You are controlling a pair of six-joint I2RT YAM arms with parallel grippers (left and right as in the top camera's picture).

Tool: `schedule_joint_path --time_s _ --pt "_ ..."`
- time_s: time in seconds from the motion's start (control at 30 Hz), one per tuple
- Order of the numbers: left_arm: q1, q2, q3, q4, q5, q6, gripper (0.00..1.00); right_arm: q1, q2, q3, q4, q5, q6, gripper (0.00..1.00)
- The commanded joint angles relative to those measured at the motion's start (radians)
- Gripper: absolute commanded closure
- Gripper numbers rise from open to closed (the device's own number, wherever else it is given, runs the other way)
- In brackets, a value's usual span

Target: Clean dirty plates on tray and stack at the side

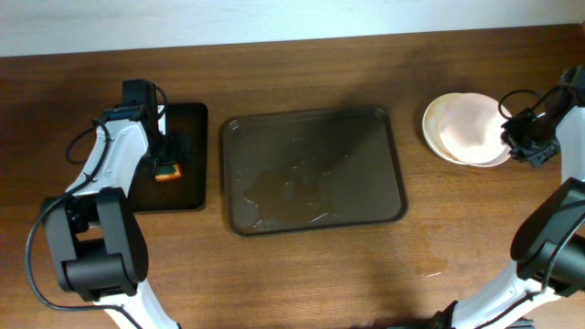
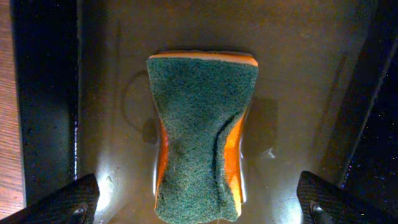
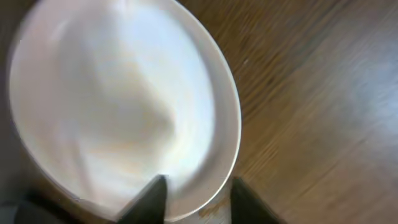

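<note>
The right gripper (image 3: pixel 199 198) is moving above the rim of the plates (image 3: pixel 124 106), its fingers parting. The left gripper (image 2: pixel 199 202) is hovering wide open, the sponge (image 2: pixel 200 134) lying between its fingers.

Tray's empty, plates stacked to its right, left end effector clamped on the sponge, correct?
Not clamped. The left end effector is open, fingers spread clear of the sponge, as the left wrist view shows. The tray is empty and the plates stacked right of it.

Sponge (image 2: pixel 199 137) is green over orange, tray (image 1: pixel 366 146) dark brown, plates (image 1: pixel 466 128) seemingly pale pink.
</note>
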Motion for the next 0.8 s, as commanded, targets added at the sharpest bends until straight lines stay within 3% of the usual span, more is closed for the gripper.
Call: schedule_joint_path --time_s 0.0,0.07,0.2,0.27,0.33,0.57,0.6,0.63,0.77 --pt "0.003 0.005 -0.005 0.002 0.007 0.004 0.00 0.006 -0.004 -0.007 0.006 -0.158 -0.017 0.45" --pt "0.003 0.005 -0.005 0.002 0.007 0.004 0.00 0.006 -0.009 -0.007 -0.005 -0.316 -0.100 0.47" --pt "0.003 0.005 -0.005 0.002 0.007 0.004 0.00 0.006 -0.060 0.008 -0.129 -0.358 -0.161 0.47" --pt "0.003 0.005 -0.005 0.002 0.007 0.004 0.00 0.006 -0.094 0.027 -0.204 -0.356 -0.188 0.40" --pt "0.003 0.005 -0.005 0.002 0.007 0.004 0.00 0.006 -0.167 0.072 -0.338 -0.355 -0.240 0.35" --pt "0.003 0.005 -0.005 0.002 0.007 0.004 0.00 0.006 -0.511 0.098 -0.694 -0.340 -0.462 0.30" --pt "0.003 0.005 -0.005 0.002 0.007 0.004 0.00 0.006 -0.577 0.098 -0.737 -0.301 -0.461 0.23" --pt "0.003 0.005 -0.005 0.002 0.007 0.004 0.00 0.006 -0.623 0.093 -0.740 -0.267 -0.461 0.02" --pt "0.003 0.005 -0.005 0.002 0.007 0.004 0.00 0.006 -0.882 0.001 -0.740 -0.249 -0.452 0.02"
